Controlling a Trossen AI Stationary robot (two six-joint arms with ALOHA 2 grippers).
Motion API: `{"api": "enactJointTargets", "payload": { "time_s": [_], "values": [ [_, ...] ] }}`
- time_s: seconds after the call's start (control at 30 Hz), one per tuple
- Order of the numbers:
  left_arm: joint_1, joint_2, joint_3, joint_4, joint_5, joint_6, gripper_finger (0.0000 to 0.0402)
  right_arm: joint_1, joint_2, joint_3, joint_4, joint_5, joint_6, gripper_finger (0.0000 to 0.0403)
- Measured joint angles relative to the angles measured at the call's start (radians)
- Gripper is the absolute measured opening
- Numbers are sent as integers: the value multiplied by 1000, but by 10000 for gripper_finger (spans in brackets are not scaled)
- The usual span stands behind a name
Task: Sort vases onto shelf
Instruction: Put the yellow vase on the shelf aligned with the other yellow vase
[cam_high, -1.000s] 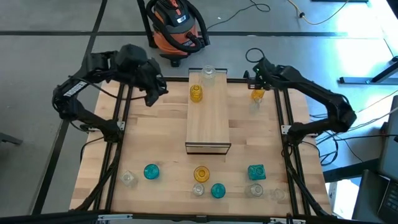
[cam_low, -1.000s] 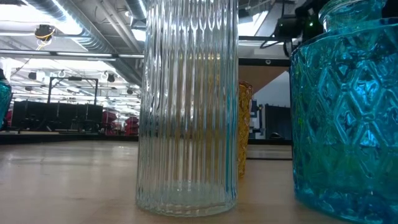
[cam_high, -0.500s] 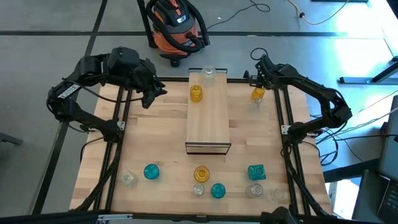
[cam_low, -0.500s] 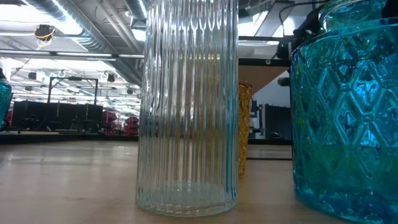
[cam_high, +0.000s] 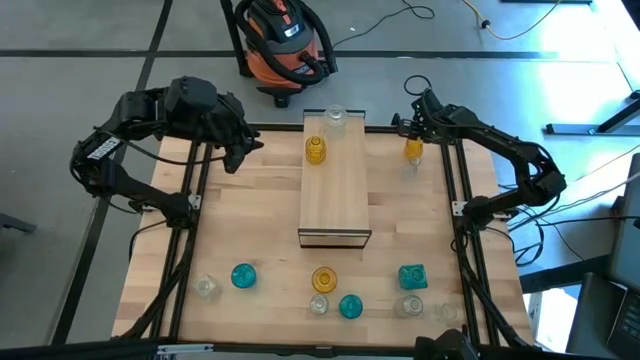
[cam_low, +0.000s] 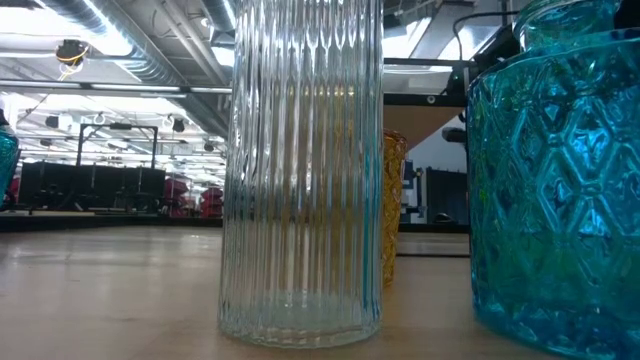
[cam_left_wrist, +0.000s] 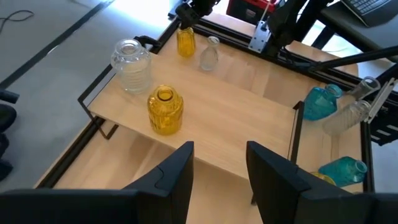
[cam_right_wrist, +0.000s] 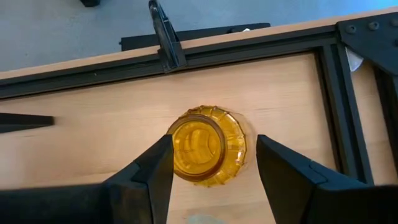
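Observation:
In the high view the light-wood shelf (cam_high: 336, 195) lies at the table's middle, with a clear vase (cam_high: 335, 119) and an amber vase (cam_high: 316, 150) standing on its far end. A second amber vase (cam_high: 413, 152) stands on the table to the shelf's right, next to a small clear vase (cam_high: 410, 170). My right gripper (cam_high: 414, 136) hangs open over this amber vase (cam_right_wrist: 205, 147), one finger (cam_right_wrist: 155, 168) on each side, not touching it. My left gripper (cam_high: 238, 158) is open in the air left of the shelf (cam_left_wrist: 249, 118).
Several vases stand along the near edge: clear (cam_high: 207, 287), teal (cam_high: 243, 276), amber (cam_high: 323, 279), teal (cam_high: 350, 306), teal (cam_high: 412, 276), clear (cam_high: 410, 305). The low view is filled by a ribbed clear vase (cam_low: 300, 170) and a teal one (cam_low: 555, 180). A black frame rail (cam_high: 455, 190) runs along the right side.
My left arm has drawn back a little toward the table's left edge, its gripper staying open. My right arm has shifted slightly above the amber vase on the table. No vase has moved.

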Motion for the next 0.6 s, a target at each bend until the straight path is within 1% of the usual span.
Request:
{"api": "enactJointTargets", "payload": {
  "time_s": [0.17,0.3,0.6],
  "values": [
    [0,0,0,0,0,0,139,0,0,0,-4,-5,11,193],
    [0,0,0,0,0,0,139,0,0,0,-4,-28,19,193],
    [0,0,0,0,-1,0,139,0,0,-1,40,-21,14,193]
  ]
}}
